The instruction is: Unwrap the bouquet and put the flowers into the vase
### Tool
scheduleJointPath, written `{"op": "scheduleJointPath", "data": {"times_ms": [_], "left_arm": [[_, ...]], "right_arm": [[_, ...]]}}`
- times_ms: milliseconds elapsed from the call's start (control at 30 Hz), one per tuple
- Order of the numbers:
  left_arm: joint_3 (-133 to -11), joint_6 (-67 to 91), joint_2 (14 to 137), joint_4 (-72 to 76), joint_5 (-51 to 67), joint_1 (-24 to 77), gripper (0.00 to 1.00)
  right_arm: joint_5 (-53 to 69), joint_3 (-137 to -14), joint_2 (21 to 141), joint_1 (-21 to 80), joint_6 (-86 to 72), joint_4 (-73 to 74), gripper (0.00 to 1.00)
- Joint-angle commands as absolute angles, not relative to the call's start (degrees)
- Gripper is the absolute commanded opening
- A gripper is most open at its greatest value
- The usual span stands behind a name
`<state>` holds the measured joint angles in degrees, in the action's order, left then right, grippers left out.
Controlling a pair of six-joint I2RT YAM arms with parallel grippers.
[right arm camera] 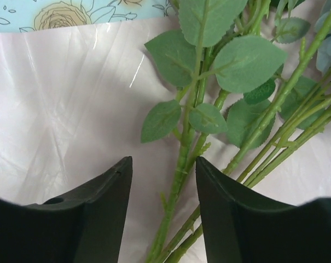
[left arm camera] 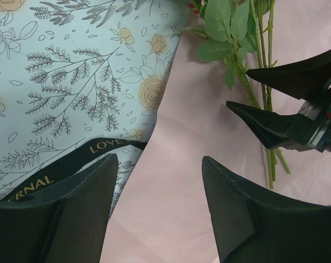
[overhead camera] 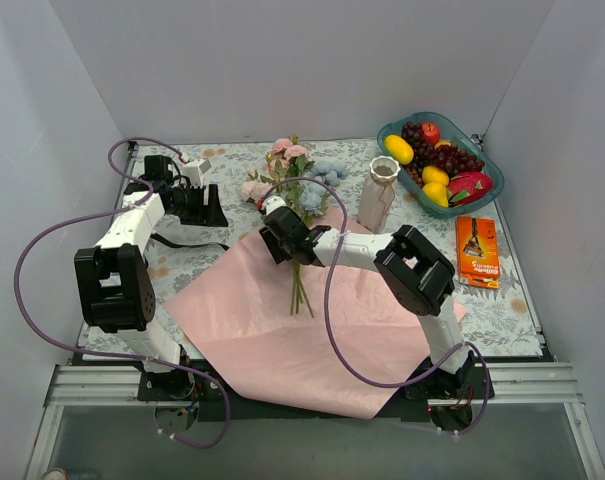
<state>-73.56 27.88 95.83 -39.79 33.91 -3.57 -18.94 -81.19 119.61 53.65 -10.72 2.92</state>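
Note:
The bouquet lies unwrapped: its lilac-pink paper (overhead camera: 282, 335) is spread flat on the table. The flowers (overhead camera: 300, 178) rest on it, blossoms toward the back and green stems (overhead camera: 300, 288) toward me. My right gripper (overhead camera: 280, 236) stands open low over the stems (right arm camera: 183, 159); several stems run between its jaws with a gap on each side. My left gripper (overhead camera: 210, 205) is open with nothing in it over the paper's left edge (left arm camera: 170, 131), beside the black ribbon (left arm camera: 72, 164). From the left wrist view the right gripper (left arm camera: 237, 87) shows by the stems. The white vase (overhead camera: 378, 193) stands upright to the right of the flowers.
A teal bowl (overhead camera: 489, 152) full of fruit stands at the back right. An orange box (overhead camera: 478, 252) lies flat near the right edge. A floral cloth (overhead camera: 197, 270) covers the table, and white walls close in three sides.

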Motion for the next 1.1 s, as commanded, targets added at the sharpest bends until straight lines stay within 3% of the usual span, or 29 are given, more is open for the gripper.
{"op": "scheduleJointPath", "data": {"times_ms": [0, 233, 533, 900, 1067], "left_arm": [[-73.13, 27.16, 92.72, -38.85, 34.98, -3.87, 0.62], [-72.69, 26.72, 92.81, -38.58, 34.98, -3.78, 0.63], [-72.42, 25.93, 92.81, -38.76, 34.45, -3.78, 0.63], [-73.74, 26.46, 91.67, -40.07, 35.33, -3.78, 0.63], [-74.53, 26.46, 90.97, -40.96, 35.33, -3.78, 0.63]], "right_arm": [[-20.04, -80.42, 115.58, 53.44, -10.72, 2.55, 0.59], [-19.69, -81.21, 116.54, 53.35, -10.72, 3.16, 0.59], [-17.49, -80.95, 118.39, 52.82, -11.16, 1.93, 0.37], [-13.71, -83.14, 120.58, 51.15, -12.22, 3.60, 0.30], [-12.92, -84.29, 119.01, 50.89, -12.30, 3.26, 0.01]]}}
